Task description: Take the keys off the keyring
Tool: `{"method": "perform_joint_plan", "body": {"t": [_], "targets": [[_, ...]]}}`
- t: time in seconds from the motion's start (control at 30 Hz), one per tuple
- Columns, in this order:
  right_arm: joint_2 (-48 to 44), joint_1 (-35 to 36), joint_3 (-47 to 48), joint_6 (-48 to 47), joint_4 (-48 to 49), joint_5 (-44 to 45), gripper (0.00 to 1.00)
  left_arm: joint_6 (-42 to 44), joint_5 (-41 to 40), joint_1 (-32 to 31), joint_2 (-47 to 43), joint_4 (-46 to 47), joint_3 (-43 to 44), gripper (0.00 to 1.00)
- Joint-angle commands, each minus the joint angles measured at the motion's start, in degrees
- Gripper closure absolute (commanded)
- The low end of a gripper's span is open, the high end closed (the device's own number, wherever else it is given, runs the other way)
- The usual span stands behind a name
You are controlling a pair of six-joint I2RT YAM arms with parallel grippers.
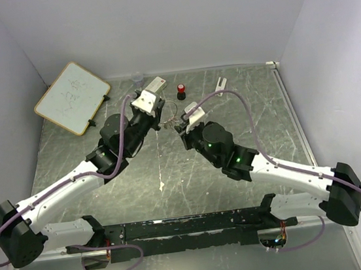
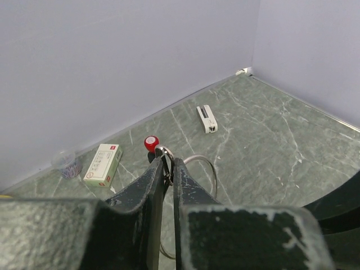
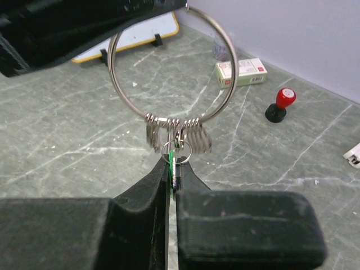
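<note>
The left arm [image 1: 74, 184] stretches from the lower left corner of the top view up toward the centre, and the right arm [image 1: 290, 171] mirrors it from the lower right, so both wrists meet just above the middle of the frame. The left fingers [image 2: 160, 171] are pinched almost together on the wire of the keyring [image 3: 169, 125]. It hangs from them above the desk [image 1: 175, 195] as one big loop with a bunch of small loops gathered at its lowest point. The right fingers [image 3: 163, 180] are clamped tight on the green key [image 3: 171, 169], gripping it edge-on just below that bunch, where a small loop joins it to the rest.

The desk is grey-green with pale marble-like veins, boxed in by plain lavender walls [image 1: 167, 24]. At the upper left of the top view a whiteboard [image 1: 72, 97] leans near the corner. Along the back edge sit a clear cup [image 1: 137, 79], a white box [image 1: 155, 85], a red-topped knob [image 1: 180, 92] and a small white clip-like piece [image 1: 222, 84].
</note>
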Motion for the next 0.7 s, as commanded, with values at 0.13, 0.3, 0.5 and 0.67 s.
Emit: {"method": "perform_joint_plan", "body": {"t": [0.13,0.3,0.5,0.67], "targets": [[-4.1,1.2,0.6,1.5,-1.2,1.7,1.0,-0.4,-0.4,0.4,-1.3,1.7,0.8,0.7],[-4.2,1.7,5.3,1.7,-7.8,2.6,1.0,-0.9,-2.6,0.4,-1.3,0.0,0.1,0.45],[0.8,2.1,21.3,3.7,-27.8,3.1,1.0,-0.6,-4.6,0.4,-1.5,-0.4,-2.2,0.2],[7.9,2.5,35.9,8.9,-45.6,2.8,1.0,-1.3,-2.8,0.4,-2.3,1.0,-4.9,0.19]]}}
